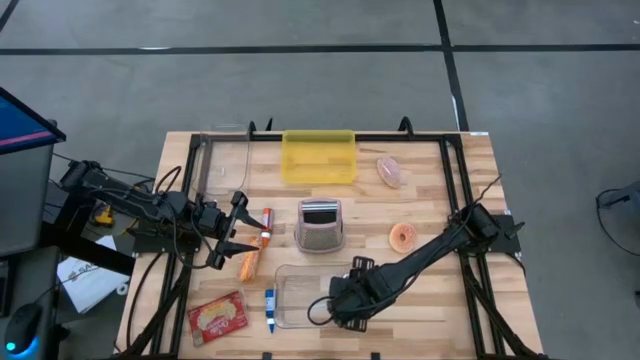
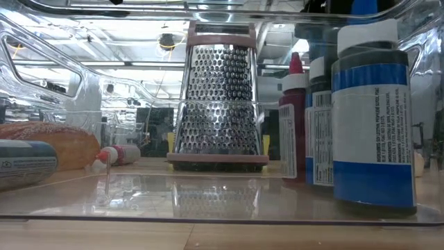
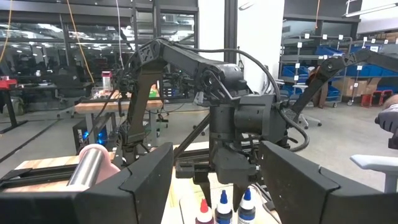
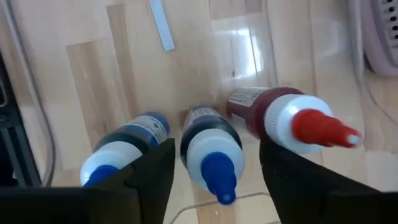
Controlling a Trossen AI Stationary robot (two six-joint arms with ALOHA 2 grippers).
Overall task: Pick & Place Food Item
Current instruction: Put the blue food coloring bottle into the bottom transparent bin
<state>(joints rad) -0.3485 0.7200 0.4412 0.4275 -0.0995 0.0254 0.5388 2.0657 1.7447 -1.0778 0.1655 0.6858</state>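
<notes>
Grater (image 2: pixel 219 104) probably behind bottles (image 2: pixel 371 118).

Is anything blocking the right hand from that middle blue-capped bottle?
Nothing visible. The middle bottle stands between the right hand's open fingers; another blue-capped bottle and a red-capped bottle flank it closely. The left hand waits across the table.

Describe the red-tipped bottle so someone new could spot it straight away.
Start at the metal box grater standing mid-table, then drop to the clear tray at the near edge, where the right end effector hovers over three small bottles. The red-tipped bottle is the end one, nearest the grater; its two neighbours have blue tips.
</notes>
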